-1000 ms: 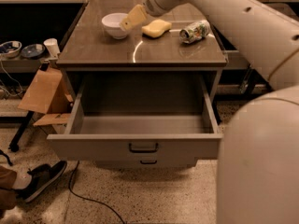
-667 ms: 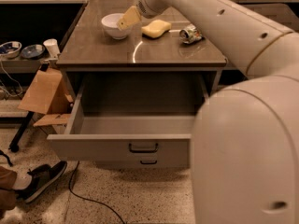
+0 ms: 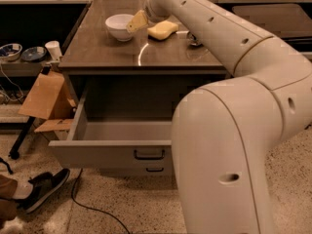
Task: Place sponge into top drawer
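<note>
Resting on table (image 3: 107, 52), pale yellow rounded sponge (image 3: 164, 29), gripper (image 3: 138, 22) just beside, state unclear

We see gripper (image 3: 138, 22) btwn white bowl (image 3: 118, 27) and sponge (image 3: 163, 29); tight clearance. We find top drawer (image 3: 107, 152) open, visible part free.

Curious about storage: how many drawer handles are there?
2: a handle on the open top drawer, a smaller handle below. The arm may hide others. End effector beside the sponge.
</note>
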Controlling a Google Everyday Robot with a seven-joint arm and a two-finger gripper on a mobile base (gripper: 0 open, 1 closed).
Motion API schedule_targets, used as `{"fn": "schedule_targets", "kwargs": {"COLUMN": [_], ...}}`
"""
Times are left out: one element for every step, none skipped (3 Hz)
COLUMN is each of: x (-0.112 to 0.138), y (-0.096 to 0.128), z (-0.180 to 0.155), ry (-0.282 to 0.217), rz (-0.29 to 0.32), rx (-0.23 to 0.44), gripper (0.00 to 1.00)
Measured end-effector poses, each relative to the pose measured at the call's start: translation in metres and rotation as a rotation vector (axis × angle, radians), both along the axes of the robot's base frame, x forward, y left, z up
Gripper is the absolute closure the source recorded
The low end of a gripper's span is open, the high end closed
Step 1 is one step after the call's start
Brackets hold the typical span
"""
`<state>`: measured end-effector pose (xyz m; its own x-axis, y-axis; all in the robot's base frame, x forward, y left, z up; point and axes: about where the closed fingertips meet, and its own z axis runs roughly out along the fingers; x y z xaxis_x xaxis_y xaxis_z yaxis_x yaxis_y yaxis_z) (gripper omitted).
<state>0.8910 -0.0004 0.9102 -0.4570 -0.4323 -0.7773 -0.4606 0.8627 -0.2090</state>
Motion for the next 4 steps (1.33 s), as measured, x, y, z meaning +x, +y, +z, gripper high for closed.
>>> {"fn": "schedule_targets", "kwargs": {"x": [0.022, 0.042, 0.057, 0.066], "y": [-0.004, -0.012, -0.034, -0.067], "z": [-0.019, -0.040, -0.060, -0.077], "ry": [0.006, 0.017, 0.025, 0.030], "rz": [-0.017, -0.036, -0.068, -0.105], "rx": [0.011, 0.016, 0.022, 0.031], "gripper": [0.00, 0.00, 0.00, 0.00]}}
